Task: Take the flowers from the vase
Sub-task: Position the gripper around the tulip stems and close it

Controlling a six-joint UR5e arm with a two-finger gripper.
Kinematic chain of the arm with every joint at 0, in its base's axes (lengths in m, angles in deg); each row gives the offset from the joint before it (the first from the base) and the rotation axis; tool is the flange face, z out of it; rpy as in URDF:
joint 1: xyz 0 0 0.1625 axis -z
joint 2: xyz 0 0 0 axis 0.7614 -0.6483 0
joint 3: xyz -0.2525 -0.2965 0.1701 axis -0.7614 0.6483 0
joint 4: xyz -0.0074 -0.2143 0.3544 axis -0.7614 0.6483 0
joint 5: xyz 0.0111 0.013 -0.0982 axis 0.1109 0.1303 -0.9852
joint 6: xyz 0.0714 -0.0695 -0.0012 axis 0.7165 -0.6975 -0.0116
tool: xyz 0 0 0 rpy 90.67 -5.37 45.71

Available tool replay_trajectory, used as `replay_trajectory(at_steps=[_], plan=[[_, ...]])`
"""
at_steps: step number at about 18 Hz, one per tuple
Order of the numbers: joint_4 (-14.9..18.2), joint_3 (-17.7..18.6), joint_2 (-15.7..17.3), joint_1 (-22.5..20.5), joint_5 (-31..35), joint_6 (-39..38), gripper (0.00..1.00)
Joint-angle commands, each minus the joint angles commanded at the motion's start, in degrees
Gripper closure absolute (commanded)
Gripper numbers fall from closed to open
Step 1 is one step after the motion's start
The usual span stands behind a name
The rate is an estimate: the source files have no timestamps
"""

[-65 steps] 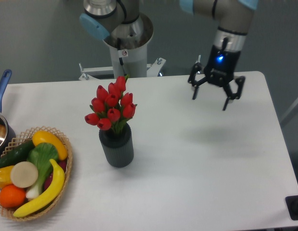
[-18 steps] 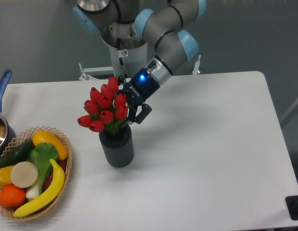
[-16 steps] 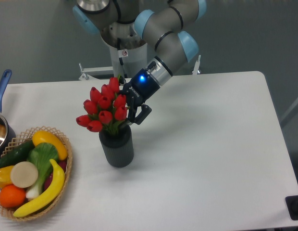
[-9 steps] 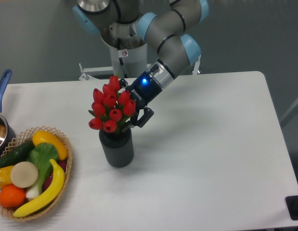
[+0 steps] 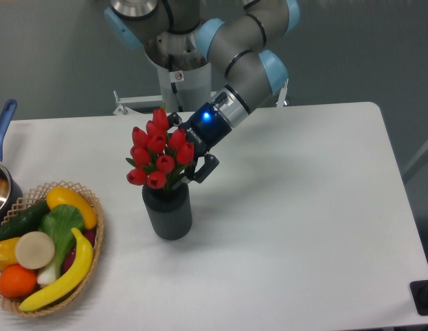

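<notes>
Camera view: I see the claw (image 5: pixel 188 164) reaching in from the right, its fingers open around the flowers (image 5: pixel 159 156) just below the red buds. The bunch leans slightly left, its stems still in the mouth of the vase (image 5: pixel 168 212), which stands upright on the white surface (image 5: pixel 304 207). A basket (image 5: pixel 96 238) of fruit sits at front left.

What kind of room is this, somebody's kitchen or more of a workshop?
Most likely a robot lab or test bench, not a kitchen. A robot arm on a pedestal reaches over a plain white table against a bare grey wall, and the flowers, vase and fruit basket look like staged props.
</notes>
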Motion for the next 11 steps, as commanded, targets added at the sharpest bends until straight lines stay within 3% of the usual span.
replay_trajectory(at_steps=[2,11], plan=[[0.0,0.0,0.0,0.0,0.0,0.0,0.40],[0.0,-1.6,0.3,-0.3,-0.4,-2.4,0.49]])
